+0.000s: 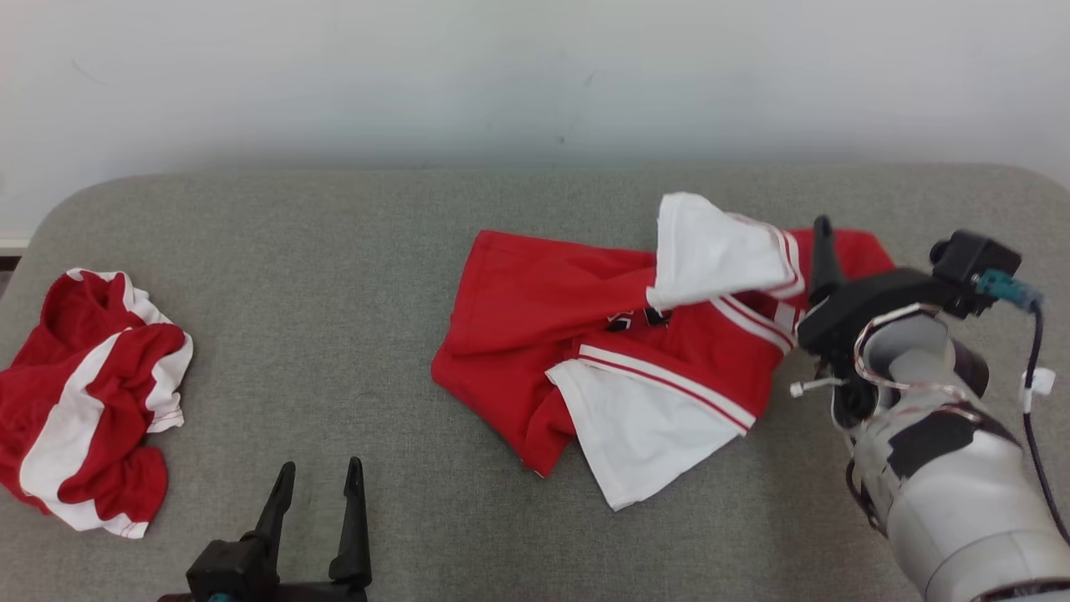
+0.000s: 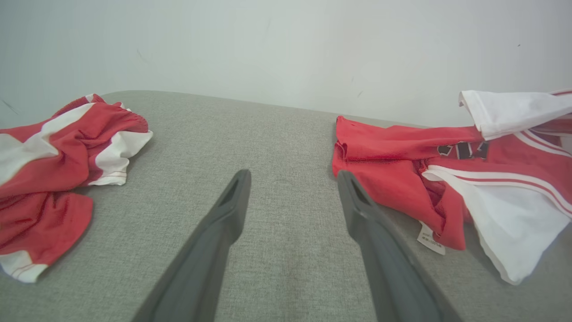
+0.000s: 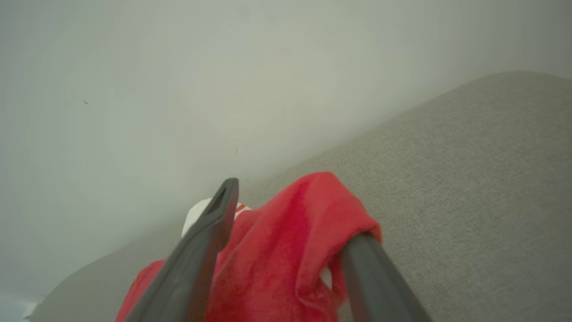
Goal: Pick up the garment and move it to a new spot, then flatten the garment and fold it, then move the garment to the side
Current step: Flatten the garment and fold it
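Garment [image 1: 518, 318], red with white panels and striped trim, lies crumpled at the centre-right of the head view on the grey cloth-covered surface [image 1: 334, 242]. One white flap stands up at its upper right, and another white panel spreads toward the lower edge. The right hand [image 3: 292, 210] is at the garment's right edge. In the right wrist view its two dark fingers are spread apart, released rather than clamped, and a fold of red cloth drapes over the tip of the finger on the right of that frame. The pale right forearm [image 1: 945, 477] rises from the lower right corner of the head view, with the wrist bent toward the garment. The left hand [image 1: 322, 468] sits at the lower left above bare surface, fingers pointing up the frame and spread wide, gripping nothing. A second red and white garment [image 1: 92, 393] lies bunched at the far left, well apart from the first. A pale wall [image 1: 501, 75] fills the top of the frame.
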You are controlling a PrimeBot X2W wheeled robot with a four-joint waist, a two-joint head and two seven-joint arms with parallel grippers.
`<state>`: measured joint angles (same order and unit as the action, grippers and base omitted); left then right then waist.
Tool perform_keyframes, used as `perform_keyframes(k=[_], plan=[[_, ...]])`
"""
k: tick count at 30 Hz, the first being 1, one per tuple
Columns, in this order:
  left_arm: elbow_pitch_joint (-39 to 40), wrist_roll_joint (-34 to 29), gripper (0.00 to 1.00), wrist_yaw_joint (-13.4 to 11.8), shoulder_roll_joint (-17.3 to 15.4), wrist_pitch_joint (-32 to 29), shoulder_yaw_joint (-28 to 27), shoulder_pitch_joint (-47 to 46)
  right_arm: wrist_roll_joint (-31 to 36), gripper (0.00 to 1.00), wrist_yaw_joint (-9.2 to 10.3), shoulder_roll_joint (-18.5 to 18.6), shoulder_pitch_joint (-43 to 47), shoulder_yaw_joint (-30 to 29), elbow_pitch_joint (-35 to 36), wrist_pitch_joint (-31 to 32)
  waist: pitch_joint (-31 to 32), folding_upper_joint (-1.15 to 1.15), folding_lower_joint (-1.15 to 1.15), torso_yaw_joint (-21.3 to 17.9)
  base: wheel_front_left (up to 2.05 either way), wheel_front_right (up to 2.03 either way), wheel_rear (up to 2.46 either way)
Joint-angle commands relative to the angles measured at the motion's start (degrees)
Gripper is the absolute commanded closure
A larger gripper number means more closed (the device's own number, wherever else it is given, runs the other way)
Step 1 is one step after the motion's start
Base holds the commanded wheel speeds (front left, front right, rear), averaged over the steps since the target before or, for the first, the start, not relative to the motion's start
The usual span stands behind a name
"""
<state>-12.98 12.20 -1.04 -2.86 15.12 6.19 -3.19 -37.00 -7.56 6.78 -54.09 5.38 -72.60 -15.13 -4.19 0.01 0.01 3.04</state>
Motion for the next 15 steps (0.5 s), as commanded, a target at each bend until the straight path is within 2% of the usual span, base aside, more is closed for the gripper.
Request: perform_keyframes(k=[1,7,15], plan=[[-0.17,-0.32,0.0,-0.07,-0.04,0.05,-0.09,0.19,1.31,0.0,0.14,-0.23,1.48,0.15,-0.43,-0.02,0.79,-0.01,-0.01,0.19,0.0,0.0,0.0],[-0.36,-0.78,0.0,-0.06,-0.04,0.05,-0.82,2.07,11.02,0.0,0.14,1.13,6.01,5.68,-1.32,2.65,3.28,-0.01,-0.01,-0.24,0.0,0.0,0.0],[0.17,-0.33,0.0,-0.34,-0.04,0.05,-1.07,3.81,20.15,0.0,0.15,-1.25,11.88,12.58,-1.37,3.11,4.97,-0.01,-0.01,-1.19,0.0,0.0,0.0]])
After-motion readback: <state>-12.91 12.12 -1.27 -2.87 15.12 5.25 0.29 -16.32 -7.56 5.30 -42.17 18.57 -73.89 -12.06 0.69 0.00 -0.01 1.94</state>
